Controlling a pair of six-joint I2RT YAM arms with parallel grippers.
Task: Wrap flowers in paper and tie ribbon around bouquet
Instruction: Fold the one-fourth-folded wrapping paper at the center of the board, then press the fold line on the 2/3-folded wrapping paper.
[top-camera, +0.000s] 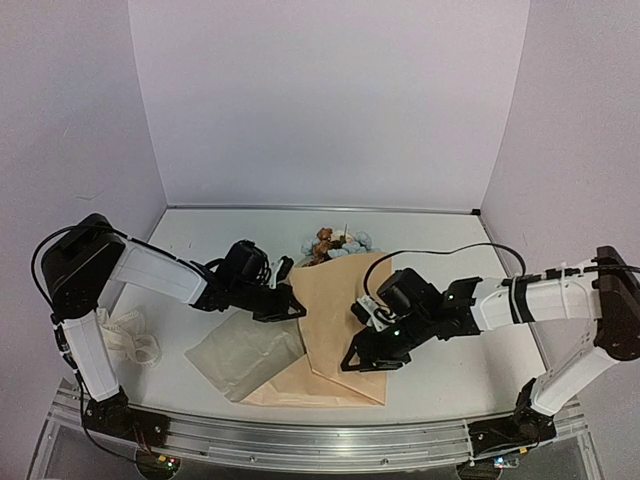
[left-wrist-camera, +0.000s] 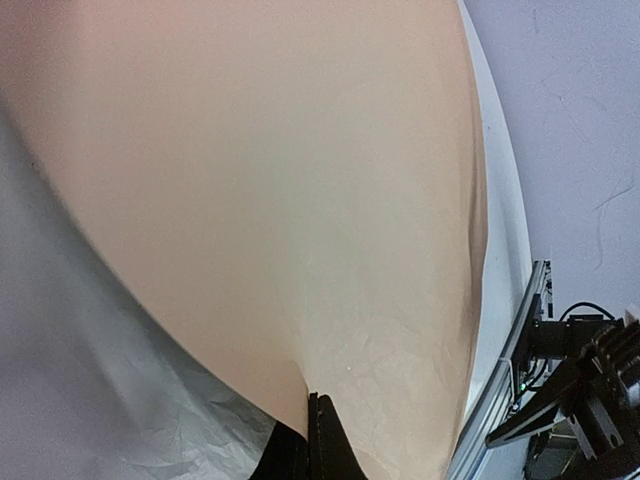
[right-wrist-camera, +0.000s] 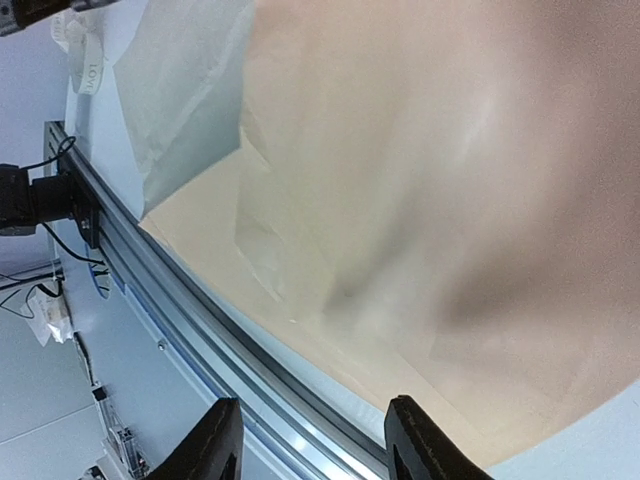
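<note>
The tan paper (top-camera: 335, 320) lies folded over the flowers (top-camera: 338, 243); only the blue and brown-orange heads stick out at its far end. My left gripper (top-camera: 294, 306) is shut on the paper's left edge. In the left wrist view its black fingertips (left-wrist-camera: 322, 440) pinch the sheet (left-wrist-camera: 300, 200), which fills the middle of the frame. My right gripper (top-camera: 366, 358) hovers open over the paper's near right part. Its two fingers (right-wrist-camera: 215, 445) stand wide apart with nothing between them, above the paper (right-wrist-camera: 430, 180). The cream ribbon (top-camera: 130, 335) lies bunched at the left, also visible in the right wrist view (right-wrist-camera: 85, 60).
A crumpled white tissue sheet (top-camera: 245, 355) lies under the paper's left side (left-wrist-camera: 80, 400) (right-wrist-camera: 180, 90). The aluminium rail (top-camera: 300, 432) runs along the table's near edge (right-wrist-camera: 200, 330). White walls enclose the table on three sides.
</note>
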